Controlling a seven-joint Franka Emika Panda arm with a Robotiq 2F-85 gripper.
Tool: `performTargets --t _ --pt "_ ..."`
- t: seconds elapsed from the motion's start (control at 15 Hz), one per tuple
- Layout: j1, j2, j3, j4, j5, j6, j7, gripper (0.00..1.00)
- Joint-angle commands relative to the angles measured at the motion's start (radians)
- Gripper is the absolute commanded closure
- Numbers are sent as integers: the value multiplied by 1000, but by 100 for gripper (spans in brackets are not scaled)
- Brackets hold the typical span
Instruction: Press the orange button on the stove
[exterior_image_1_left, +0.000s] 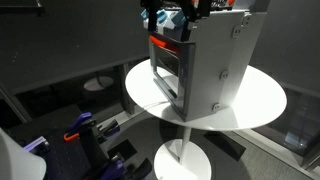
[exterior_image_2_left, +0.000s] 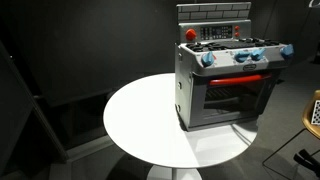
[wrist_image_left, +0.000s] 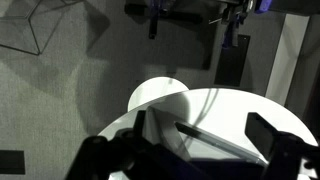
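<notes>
dark room, round white table (exterior_image_2_left: 140, 120) | stove (exterior_image_2_left: 225, 85) upright near the table's rim, orange button (exterior_image_2_left: 191, 34) on its top corner, close to blue knobs (exterior_image_2_left: 240, 55) | gripper (wrist_image_left: 198, 138) jaws spread, empty, well clear of the stove | risk: the wide gripper may clip a knob, or a hard push may shove the stove off

The stove (exterior_image_2_left: 228, 85) stands on the round white table (exterior_image_2_left: 145, 125)

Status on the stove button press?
Pincer open, holding nothing. Stove upright on round table, untouched. Nothing seen in the way.
</notes>
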Motion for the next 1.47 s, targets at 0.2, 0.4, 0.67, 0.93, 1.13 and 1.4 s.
performTargets --t 0.2,0.4,0.67,0.93,1.13,1.4 --pt "-15 1 14 2 6 -1 -5 0" --pt "-10 7 21 33 15 18 4 0" --pt "1 13 39 93 35 64 12 0" --pt "8 37 56 168 52 116 21 0" --pt "6 71 67 214 44 196 35 0" --pt "2 144 76 264 36 328 54 0"
